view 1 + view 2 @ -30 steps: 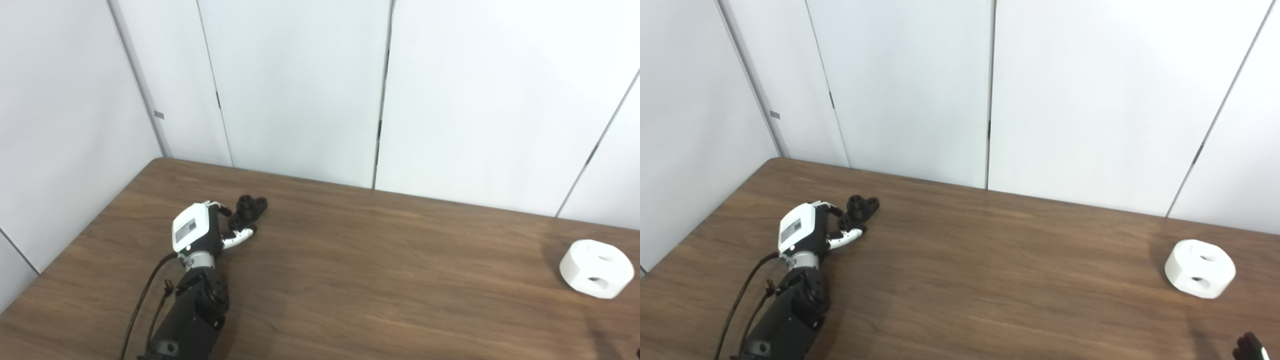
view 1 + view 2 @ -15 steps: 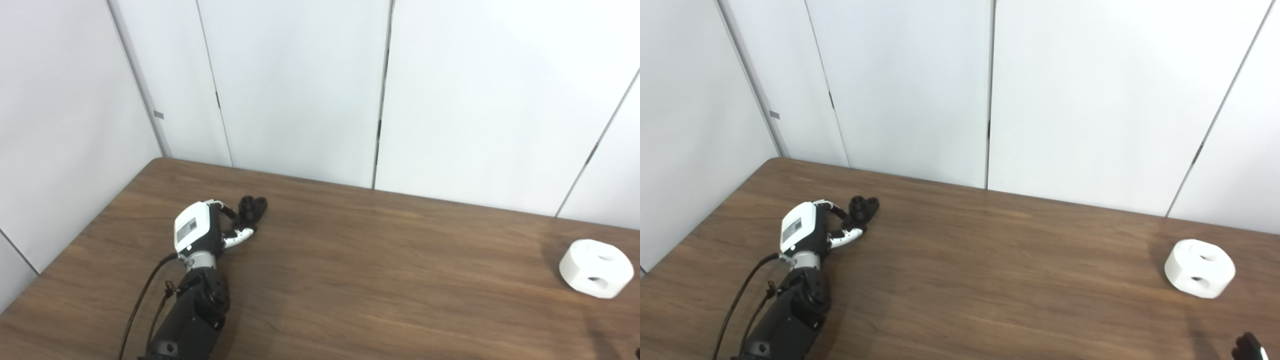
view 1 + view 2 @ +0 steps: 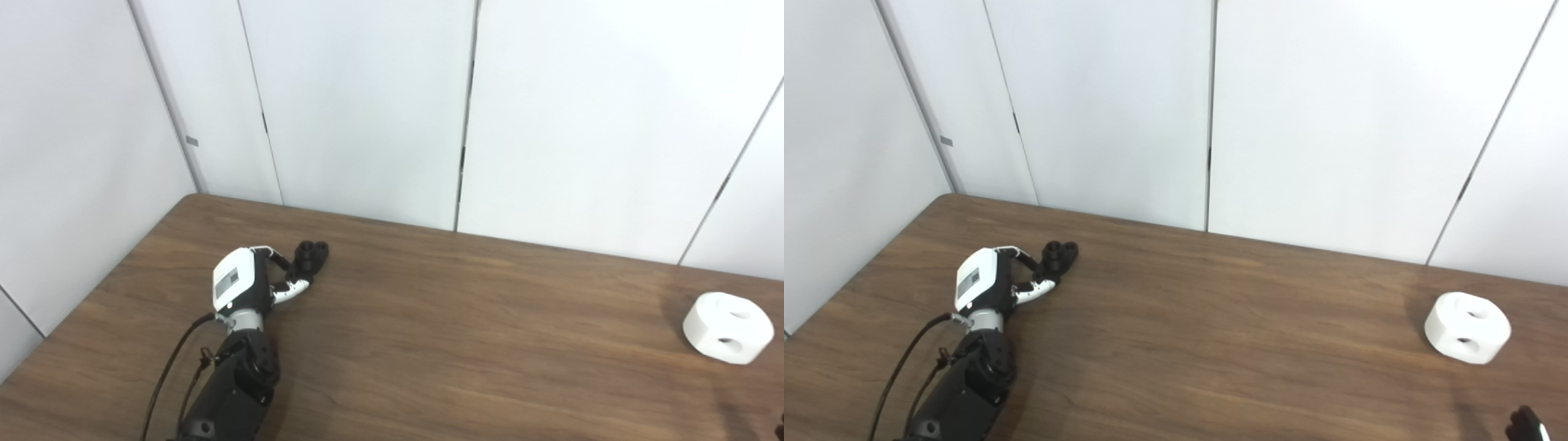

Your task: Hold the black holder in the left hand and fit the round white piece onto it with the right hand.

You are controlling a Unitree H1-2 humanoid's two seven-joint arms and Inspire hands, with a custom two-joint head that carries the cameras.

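Note:
The black holder [image 3: 311, 253] lies on the brown table [image 3: 465, 343] at the far left. My left hand [image 3: 248, 283], white-backed, sits just before it; its curved fingers [image 3: 280, 258] and thumb are apart on either side of the holder's near end, which they partly hide. The holder rests on the table. The round white piece [image 3: 727, 326], with holes in its top and side, stands near the table's right edge. Of my right hand [image 3: 1525, 424] only a dark tip shows at the bottom right corner, well short of the white piece.
White wall panels [image 3: 367, 110] stand behind the table's far edge and along its left side. A black cable [image 3: 174, 361] runs beside my left forearm. Bare wood lies between the holder and the white piece.
My left hand has closed a little, its fingers reaching further around the holder, which now shows less and looks slightly turned. The camera has shifted a little. The white piece has not moved.

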